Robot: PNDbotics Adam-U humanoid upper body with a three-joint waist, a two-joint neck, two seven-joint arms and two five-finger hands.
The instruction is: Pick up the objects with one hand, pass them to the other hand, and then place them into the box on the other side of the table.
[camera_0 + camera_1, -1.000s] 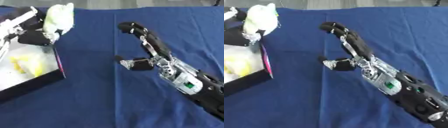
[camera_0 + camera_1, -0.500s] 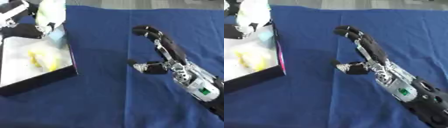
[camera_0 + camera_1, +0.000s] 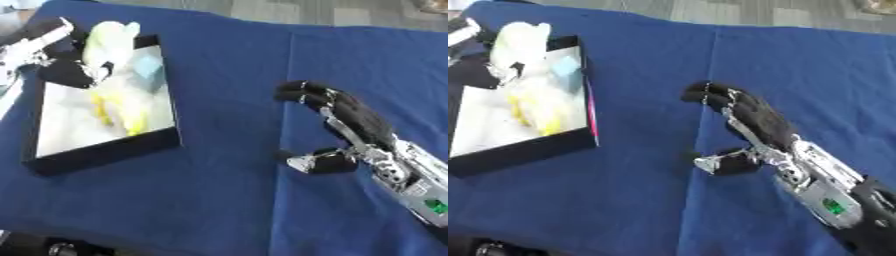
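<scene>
Both head eyes look steeply down, close over the blue table (image 3: 227,200); both share its left-edge box (image 3: 527,150).

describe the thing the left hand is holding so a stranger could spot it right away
Find the black-walled box at the left of the blue table. Over its far end, the left hand has its fingers round a pale yellow-white soft object, paler than the yellow objects inside.
</scene>
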